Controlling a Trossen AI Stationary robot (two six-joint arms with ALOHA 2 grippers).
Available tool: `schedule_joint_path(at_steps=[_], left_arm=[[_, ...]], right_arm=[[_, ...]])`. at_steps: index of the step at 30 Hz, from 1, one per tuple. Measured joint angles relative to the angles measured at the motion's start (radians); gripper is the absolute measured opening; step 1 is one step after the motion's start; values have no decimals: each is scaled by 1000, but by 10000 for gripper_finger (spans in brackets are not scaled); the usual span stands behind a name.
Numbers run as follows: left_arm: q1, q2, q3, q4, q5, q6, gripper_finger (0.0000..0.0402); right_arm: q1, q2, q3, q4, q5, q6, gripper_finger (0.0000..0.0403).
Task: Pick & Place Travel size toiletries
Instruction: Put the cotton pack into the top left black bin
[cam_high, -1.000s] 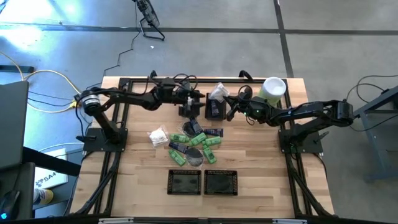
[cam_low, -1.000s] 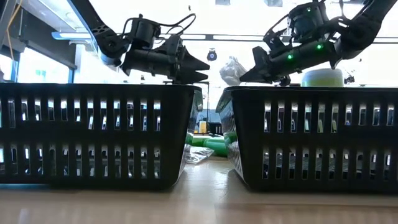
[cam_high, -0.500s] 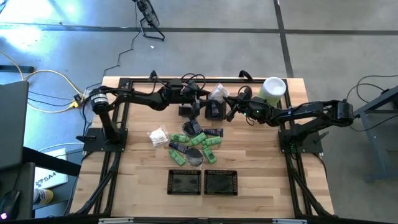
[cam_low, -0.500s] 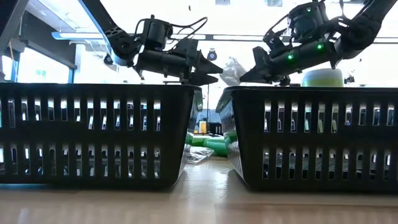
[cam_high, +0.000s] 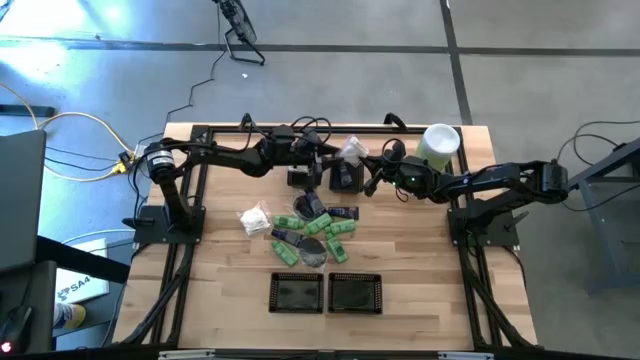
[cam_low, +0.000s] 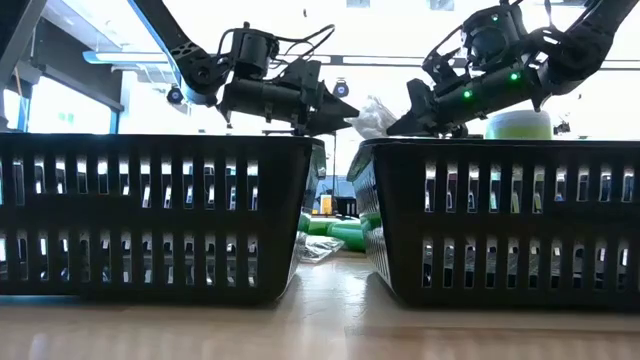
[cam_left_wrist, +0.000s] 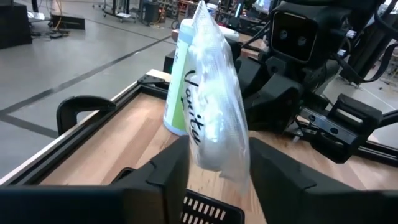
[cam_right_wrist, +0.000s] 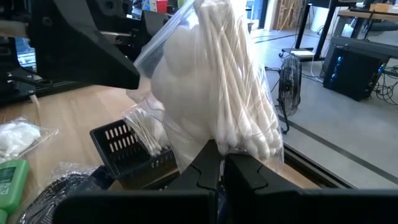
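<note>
A clear bag of cotton swabs (cam_right_wrist: 217, 87) hung above the counter (cam_high: 420, 270), clenched in the right gripper (cam_right_wrist: 216, 163), while the left gripper (cam_left_wrist: 214, 163) straddled it, fingers not visibly pressing.

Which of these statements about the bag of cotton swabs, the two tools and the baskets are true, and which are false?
1. The right tool is shut on the clear bag of cotton swabs. True.
2. The bag lies flat on the table. False: it is held up in the air between both arms.
3. The left tool has its fingers on either side of the bag. True.
4. The two black baskets stand stacked. False: they stand side by side.
</note>
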Motion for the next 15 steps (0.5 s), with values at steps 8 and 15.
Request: schedule_joint_path(at_steps=[8,15], left_arm=[[0,0,0,-4,0,3,83],[0,0,0,-4,0,4,24]], right_arm=[[0,0,0,0,0,0,3],[0,0,0,0,-3,0,3]])
